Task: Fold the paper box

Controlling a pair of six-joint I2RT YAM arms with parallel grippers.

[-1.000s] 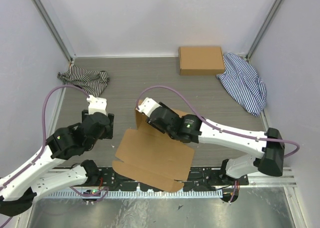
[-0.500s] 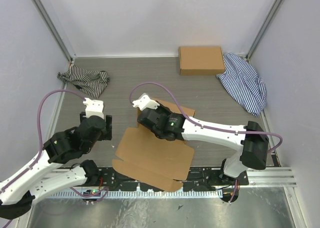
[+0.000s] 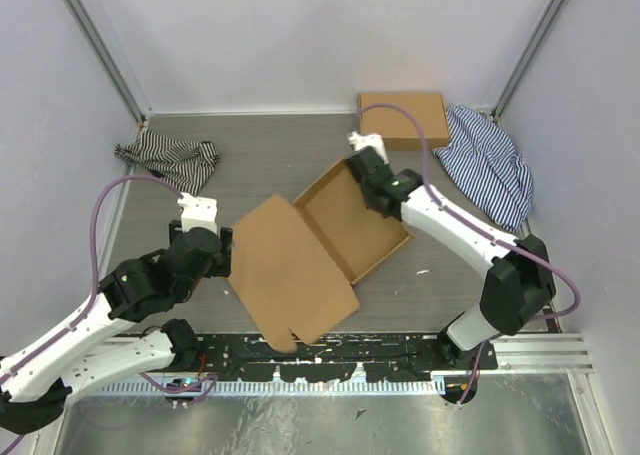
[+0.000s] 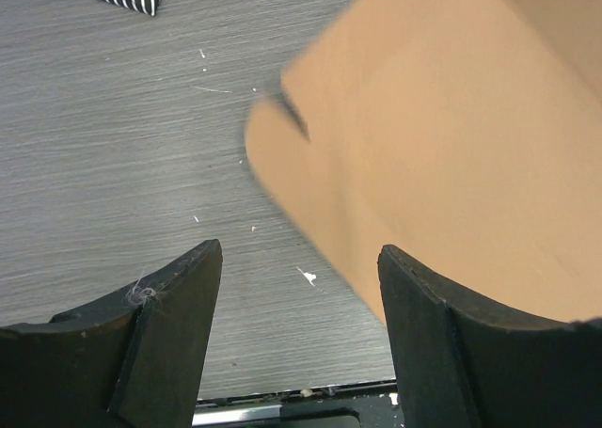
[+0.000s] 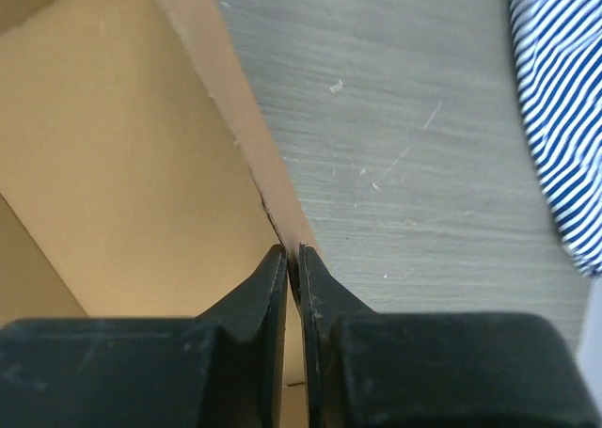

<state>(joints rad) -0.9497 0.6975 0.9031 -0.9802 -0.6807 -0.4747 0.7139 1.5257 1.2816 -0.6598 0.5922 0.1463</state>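
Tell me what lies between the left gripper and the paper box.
Nothing but bare grey table with a few white specks separates the left gripper from the paper box, as the left wrist view shows.

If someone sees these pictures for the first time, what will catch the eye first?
The open paper box lies in the middle of the table, its lid spread toward the near edge. The right gripper pinches a raised wall at its far end, while the left gripper hangs open beside the lid.

Flat brown box (image 3: 403, 118) sits by the back wall, blue-striped cloth (image 3: 490, 165) just beside it on the right. Dark-striped cloth (image 3: 168, 160) lies bunched far left.
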